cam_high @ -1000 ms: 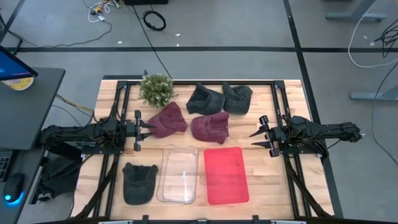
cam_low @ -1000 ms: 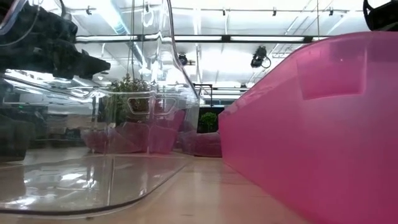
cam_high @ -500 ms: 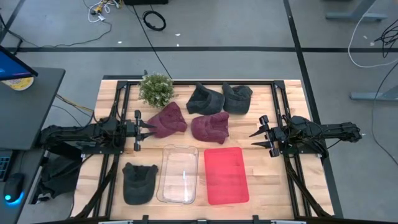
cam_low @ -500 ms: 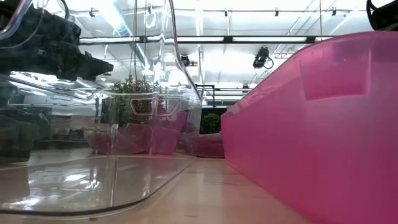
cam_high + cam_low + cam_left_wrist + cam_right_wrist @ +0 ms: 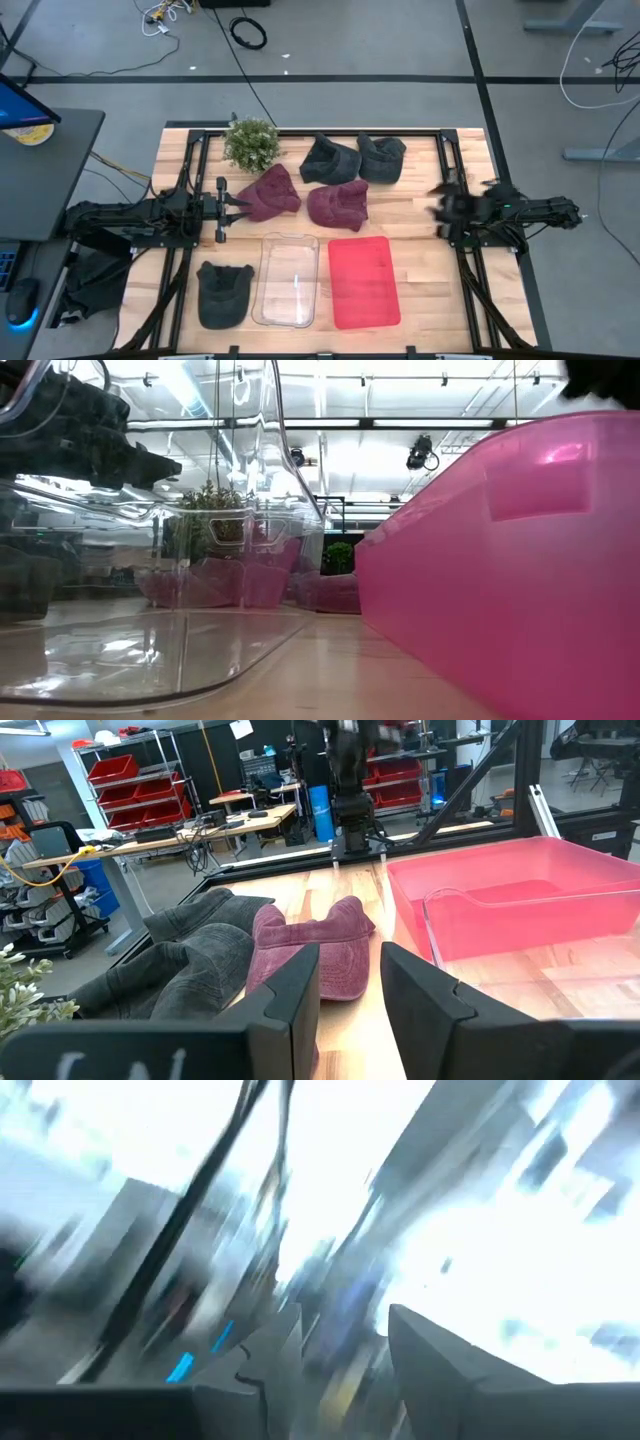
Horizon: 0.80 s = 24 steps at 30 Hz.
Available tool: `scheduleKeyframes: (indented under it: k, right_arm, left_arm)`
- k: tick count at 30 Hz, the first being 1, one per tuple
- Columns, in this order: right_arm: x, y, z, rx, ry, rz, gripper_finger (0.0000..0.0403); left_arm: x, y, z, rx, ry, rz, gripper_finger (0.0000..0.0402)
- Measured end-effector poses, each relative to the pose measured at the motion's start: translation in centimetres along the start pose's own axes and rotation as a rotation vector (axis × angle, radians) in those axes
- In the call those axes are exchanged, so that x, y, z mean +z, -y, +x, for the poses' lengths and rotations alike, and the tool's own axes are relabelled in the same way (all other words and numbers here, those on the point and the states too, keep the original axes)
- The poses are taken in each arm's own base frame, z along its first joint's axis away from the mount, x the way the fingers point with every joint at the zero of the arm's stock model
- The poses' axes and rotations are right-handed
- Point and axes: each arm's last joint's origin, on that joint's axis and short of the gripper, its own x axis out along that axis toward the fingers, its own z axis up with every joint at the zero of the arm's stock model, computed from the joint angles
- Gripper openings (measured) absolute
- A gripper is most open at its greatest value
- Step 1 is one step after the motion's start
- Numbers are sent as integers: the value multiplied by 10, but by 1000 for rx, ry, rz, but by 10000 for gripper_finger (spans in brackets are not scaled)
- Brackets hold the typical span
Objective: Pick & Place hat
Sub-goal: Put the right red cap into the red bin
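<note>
Surveying the worktop from above, we counted five hats: two maroon ones mid-worktop, two dark ones at the far edge beside a small plant, and one dark cap at the near left. A clear tray and a pink tray sat side by side at the near edge, neither holding a hat. We noted the left tool just beside the left maroon hat, its fingers parted and empty in the wrist view. The right tool appeared blurred over the right side, fingers apart, holding nothing, well clear of the right maroon hat. We judged the hats light, soft and floppy; they would sag and fold under a pinch. A grip on the stiffer brim or a bunched fold of the crown looked safest.
</note>
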Motion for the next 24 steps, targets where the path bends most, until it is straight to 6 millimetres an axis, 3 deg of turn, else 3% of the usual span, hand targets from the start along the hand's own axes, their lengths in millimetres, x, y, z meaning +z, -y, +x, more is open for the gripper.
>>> scheduleKeyframes:
  k: [4,8,17,24]
  right_arm:
    - [31,14,-6,-135,335,87,157]
    - [45,20,-14,-173,509,169,157]
    - [51,22,-17,-257,550,-64,157]
    - [54,22,-19,-251,585,-152,157]
  left_arm:
    - [0,0,0,0,0,0,115]
    - [0,0,0,0,0,0,115]
    - [0,0,0,0,0,0,115]
    - [0,0,0,0,0,0,115]
